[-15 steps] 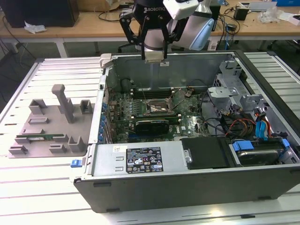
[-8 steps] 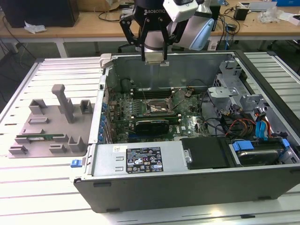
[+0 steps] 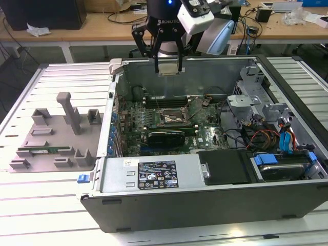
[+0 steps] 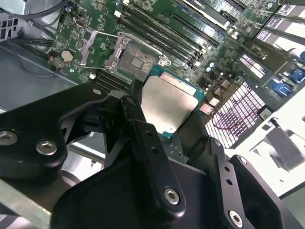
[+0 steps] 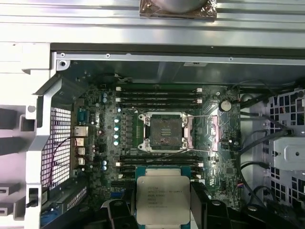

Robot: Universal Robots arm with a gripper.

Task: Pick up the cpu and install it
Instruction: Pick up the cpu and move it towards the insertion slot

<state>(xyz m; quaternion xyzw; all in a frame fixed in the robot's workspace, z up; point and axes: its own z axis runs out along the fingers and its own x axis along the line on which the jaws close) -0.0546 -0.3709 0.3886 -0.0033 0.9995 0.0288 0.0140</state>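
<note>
Over the case [image 3: 215, 207], I've got the gripper [image 3: 169, 70] clamped on the cpu [image 5: 163, 198] by its edges, flat to match the open socket [image 3: 177, 117] at 6 o'clock below it in the exterior view.

Matt black gripper [image 3: 169, 70], two-fingered, built from flat jointed links [image 4: 150, 157] with rounded ends. Round silvery screw heads [image 4: 171, 194] sunk into the pivots, with more on the broad black side plate [image 4: 46, 147]. White lettering [image 3: 165, 21] across the black gripper body in the exterior view. Small blue light [image 3: 169, 2] just above that. Boxy white housing [image 3: 197, 15] with black trim alongside, then a rounded, pale grey-blue arm segment [image 3: 218, 36]. Black finger bases [image 5: 212, 214] with small bolts in the first wrist view.
</note>
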